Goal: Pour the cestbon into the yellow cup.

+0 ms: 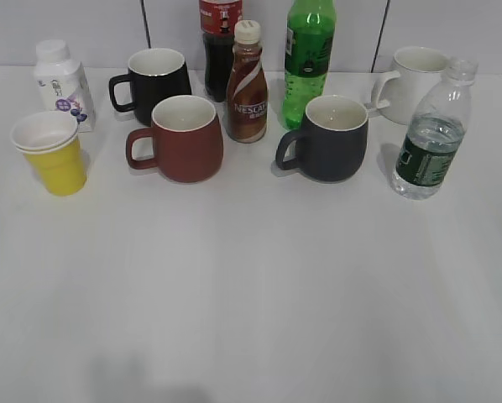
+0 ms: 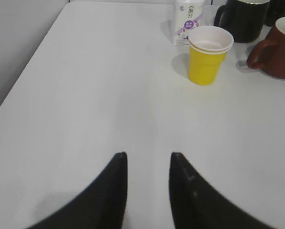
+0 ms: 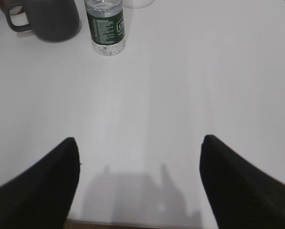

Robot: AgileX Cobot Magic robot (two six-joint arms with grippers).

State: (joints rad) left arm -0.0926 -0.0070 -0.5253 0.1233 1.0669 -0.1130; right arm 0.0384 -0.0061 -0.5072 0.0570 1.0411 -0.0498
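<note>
We see the cestbon [image 1: 430, 138] standing upright and uncapped at the right end of the row of drinks, just right of the dark grey mug [image 1: 328, 138] and in front of the white mug [image 1: 412, 82]. The yellow cup [image 1: 54, 154] stands at the far left end, just in front of the small white carton [image 1: 62, 82] and left of the red mug [image 1: 182, 138]. Behind the mugs we find a black mug [image 1: 157, 81], a cola bottle [image 1: 219, 46], a Nescafe bottle [image 1: 247, 84] and a green soda bottle [image 1: 308, 60].

The whole front half of the desk [image 1: 251, 294] lies bare, with open room before both the bottle and the cup. In the left wrist view the desk's left edge runs well clear of the cup.

The left gripper [image 2: 148, 160] hovers over bare desk with its jaws narrowly parted, holding nothing. The right gripper [image 3: 140, 143] has its jaws spread wide, empty, the bottle well ahead of them.
</note>
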